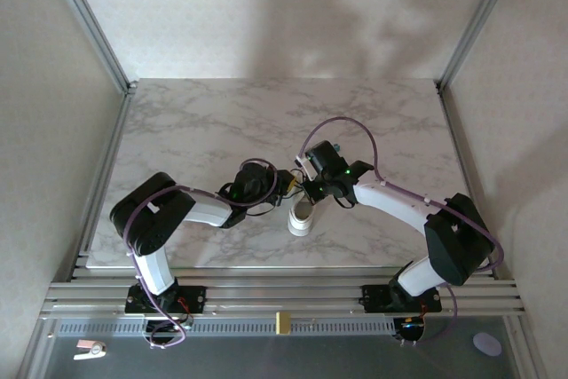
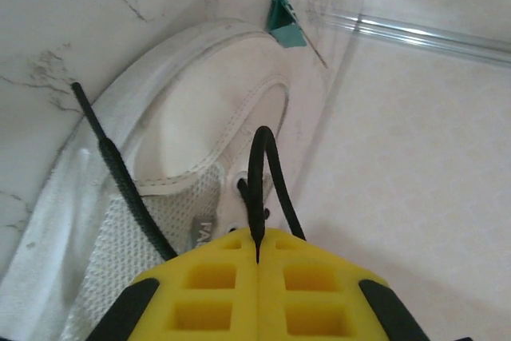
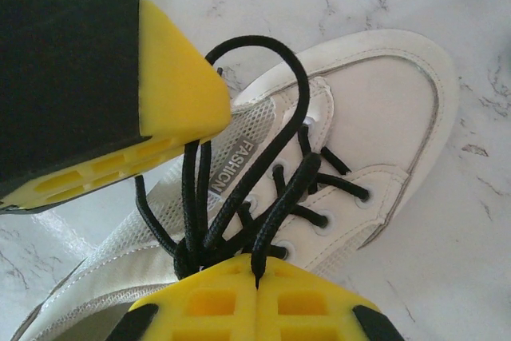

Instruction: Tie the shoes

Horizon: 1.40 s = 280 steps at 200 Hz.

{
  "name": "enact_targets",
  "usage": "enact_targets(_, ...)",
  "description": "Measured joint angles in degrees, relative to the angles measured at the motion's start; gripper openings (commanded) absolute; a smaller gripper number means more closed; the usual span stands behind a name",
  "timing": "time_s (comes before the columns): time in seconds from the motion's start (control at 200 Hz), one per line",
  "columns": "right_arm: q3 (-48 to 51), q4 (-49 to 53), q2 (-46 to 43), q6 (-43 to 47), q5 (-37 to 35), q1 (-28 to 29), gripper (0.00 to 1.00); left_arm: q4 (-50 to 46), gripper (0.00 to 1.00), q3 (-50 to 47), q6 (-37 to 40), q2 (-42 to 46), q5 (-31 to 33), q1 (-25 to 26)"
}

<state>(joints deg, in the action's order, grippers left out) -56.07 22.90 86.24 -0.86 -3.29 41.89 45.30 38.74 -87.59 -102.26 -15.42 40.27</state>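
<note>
Right wrist view has the right claw (image 3: 257, 273) clamped shut on a loop of the black laces (image 3: 263, 197) just over the tongue of the white sneaker (image 3: 383, 109). The left claw (image 2: 257, 249) pinches a second loop above the sneaker's eyelets. The sneaker rests on the bench (image 1: 222, 122), directly beneath both claws. Bow-forming looks to be the step in hand. Next, the loops probably need crossing and drawing apart without either grip slipping.

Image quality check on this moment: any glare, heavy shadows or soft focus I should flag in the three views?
Top external: even light, soft shadows on the back wall, the white sneaker small and pale against the marble table. Left wrist: a bright glare streak along the rail; the black laces are sharp. Right wrist: laces and tongue label crisp, no glare.
</note>
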Motion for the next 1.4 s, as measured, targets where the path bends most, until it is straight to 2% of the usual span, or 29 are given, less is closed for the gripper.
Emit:
enact_targets(0.085,0.2,-0.2,0.0,-0.7,-0.4,0.0,0.00,-3.2,0.00,0.2,4.2,0.9,0.3,0.0)
enact_targets(0.255,0.2,-0.7,0.0,-1.9,-1.7,-0.1,0.00,-10.7,0.00,1.4,17.5,3.7,2.2,0.1)
enact_targets(0.44,0.2,-0.8,0.0,-2.4,-3.1,-0.4,0.00,-20.0,0.00,4.2,32.2,6.2,7.0,0.9)
enact_targets(0.641,0.2,-0.8,0.0,-2.9,-4.5,-0.7,0.00,-27.5,0.00,6.3,42.5,7.1,12.1,2.1)
enact_targets(0.961,0.1,-0.8,0.9,-3.7,-7.4,-0.7,0.00,-32.5,0.00,7.1,49.9,7.5,17.7,3.3)
enact_targets(1.376,-0.3,-0.8,1.7,-4.4,-5.8,-0.9,0.00,-33.4,0.00,7.1,50.6,7.9,18.8,3.5)
enact_targets(1.401,-0.3,-0.8,1.6,-4.3,-5.1,-1.2,0.00,-33.4,0.09,7.1,50.6,8.2,18.6,3.5)
